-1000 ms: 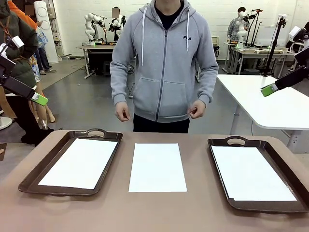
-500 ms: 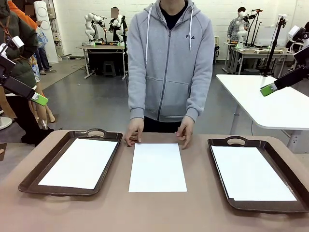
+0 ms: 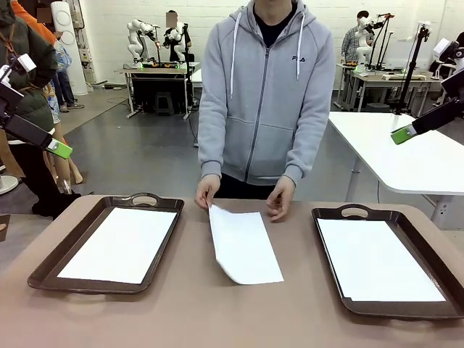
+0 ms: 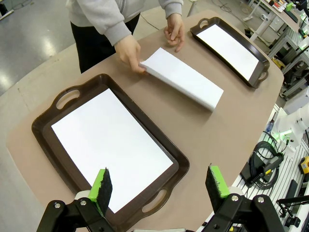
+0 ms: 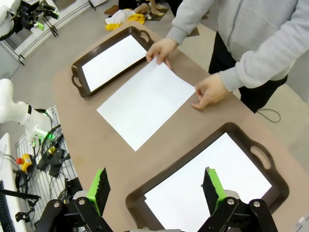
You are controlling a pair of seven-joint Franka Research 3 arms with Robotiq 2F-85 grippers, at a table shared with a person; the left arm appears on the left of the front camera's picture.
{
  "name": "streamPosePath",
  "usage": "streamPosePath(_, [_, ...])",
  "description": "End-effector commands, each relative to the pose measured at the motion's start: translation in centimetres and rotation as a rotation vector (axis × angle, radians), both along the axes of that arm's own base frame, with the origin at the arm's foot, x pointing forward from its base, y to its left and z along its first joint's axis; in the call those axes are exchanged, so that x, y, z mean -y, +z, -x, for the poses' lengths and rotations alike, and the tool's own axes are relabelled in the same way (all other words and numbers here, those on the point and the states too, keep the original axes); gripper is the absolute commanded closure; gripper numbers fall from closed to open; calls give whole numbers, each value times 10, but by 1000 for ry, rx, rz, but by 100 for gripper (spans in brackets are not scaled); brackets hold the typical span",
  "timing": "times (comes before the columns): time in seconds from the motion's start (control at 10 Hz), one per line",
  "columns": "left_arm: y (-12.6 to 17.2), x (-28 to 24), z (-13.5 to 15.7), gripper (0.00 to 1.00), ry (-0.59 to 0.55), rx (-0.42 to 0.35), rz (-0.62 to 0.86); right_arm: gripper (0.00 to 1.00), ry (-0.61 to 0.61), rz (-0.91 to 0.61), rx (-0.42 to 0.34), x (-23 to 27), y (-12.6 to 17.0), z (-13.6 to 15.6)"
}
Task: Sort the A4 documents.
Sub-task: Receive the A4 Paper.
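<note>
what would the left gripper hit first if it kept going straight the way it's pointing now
Probably the white sheet lying in the dark brown tray below it. In the left wrist view the open left gripper looks down along its fingers onto that tray's near end. Depth is hard to judge, so it could meet the tray's rim instead.

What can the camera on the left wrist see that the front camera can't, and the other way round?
Left wrist view alone: the left gripper from behind, its two fingers spread open above the near tray, and cables on the floor past the table edge.

Front view alone: the hood of the person's grey top, the room behind with other tables, and the raised right gripper.

Both: two dark brown trays, each with a white sheet inside, and the person's hand lifting one edge of the middle sheet off the table.
</note>
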State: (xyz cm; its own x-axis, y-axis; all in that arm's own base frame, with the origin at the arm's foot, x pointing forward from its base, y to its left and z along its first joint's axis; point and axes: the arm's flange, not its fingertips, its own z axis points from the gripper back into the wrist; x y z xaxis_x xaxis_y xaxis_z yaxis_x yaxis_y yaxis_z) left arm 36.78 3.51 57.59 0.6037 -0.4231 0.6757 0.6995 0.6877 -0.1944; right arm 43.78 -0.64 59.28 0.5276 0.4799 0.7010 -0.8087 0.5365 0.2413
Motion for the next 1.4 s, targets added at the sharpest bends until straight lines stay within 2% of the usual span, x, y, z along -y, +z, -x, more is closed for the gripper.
streamPosePath(0.0, [0, 1, 0, 0, 4, 0, -5, 0, 12, -10, 5, -1, 0, 1])
streamPosePath(1.3, [0, 1, 0, 0, 4, 0, -5, 0, 12, -10, 5, -1, 0, 1])
